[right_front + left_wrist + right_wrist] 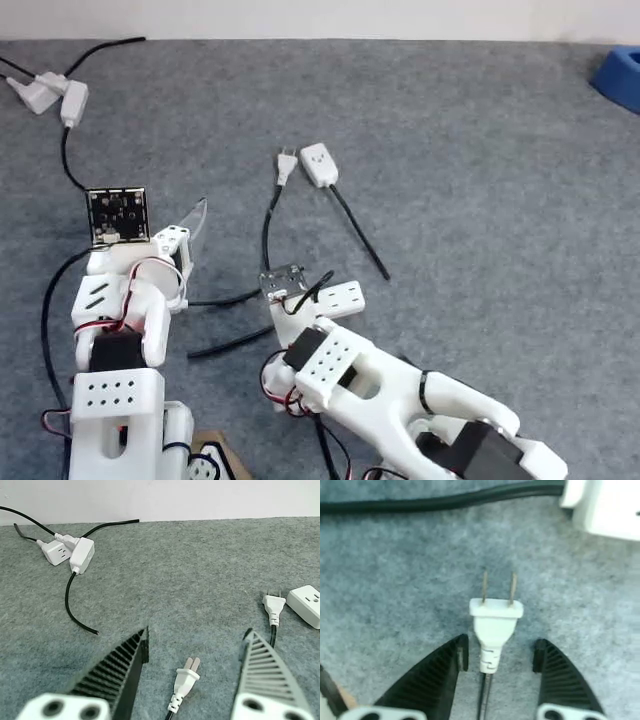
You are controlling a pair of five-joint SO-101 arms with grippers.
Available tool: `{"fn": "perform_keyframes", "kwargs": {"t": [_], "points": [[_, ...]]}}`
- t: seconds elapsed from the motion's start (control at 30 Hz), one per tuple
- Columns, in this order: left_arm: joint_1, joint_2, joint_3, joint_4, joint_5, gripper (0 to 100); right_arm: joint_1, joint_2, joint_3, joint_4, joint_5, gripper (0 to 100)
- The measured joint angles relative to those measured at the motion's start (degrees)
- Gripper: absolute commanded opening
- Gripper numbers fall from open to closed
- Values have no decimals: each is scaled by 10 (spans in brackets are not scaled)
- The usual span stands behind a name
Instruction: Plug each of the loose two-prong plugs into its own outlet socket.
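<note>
Okay, my right claw point(501, 641) is half open, straddling the loose plug point(496, 612) toward the table's front edge. I should pinch its body squarely, keeping the prongs level toward the nearby socket point(610, 510).

Bright even light, soft faint shadows under cords point(356, 230)

Fuzzy matt cloth over the table point(395, 570); smooth white plastic on the plug point(495, 617), metal on its prongs point(485, 586); ribbed matt black plastic on the right tool point(501, 649).
</note>
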Motion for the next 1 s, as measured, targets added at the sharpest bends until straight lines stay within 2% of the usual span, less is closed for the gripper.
{"fn": "perform_keyframes", "kwargs": {"t": [0.03, 0.1, 0.2, 0.47, 0.53, 0.63, 0.73, 0.83, 1.0], "points": [[0, 0, 0, 0, 0, 294, 3, 1, 0, 1, 0, 41], [0, 0, 0, 0, 0, 294, 11, 7, 1, 2, 0, 49], [0, 0, 0, 0, 0, 294, 16, 8, 3, 3, 0, 2], [0, 0, 0, 0, 0, 294, 17, 8, 3, 11, 5, 14], [0, 0, 0, 0, 0, 294, 17, 2, 1, 25, 60, 14], [0, 0, 0, 0, 0, 294, 20, 7, -28, 60, 187, 14], [0, 0, 0, 0, 0, 294, 37, 11, -77, 131, 295, 14], [0, 0, 0, 0, 0, 294, 91, 11, -149, 201, 402, 15], [0, 0, -15, 20, 0, 294, 220, 17, -309, 274, 473, 18]]}}
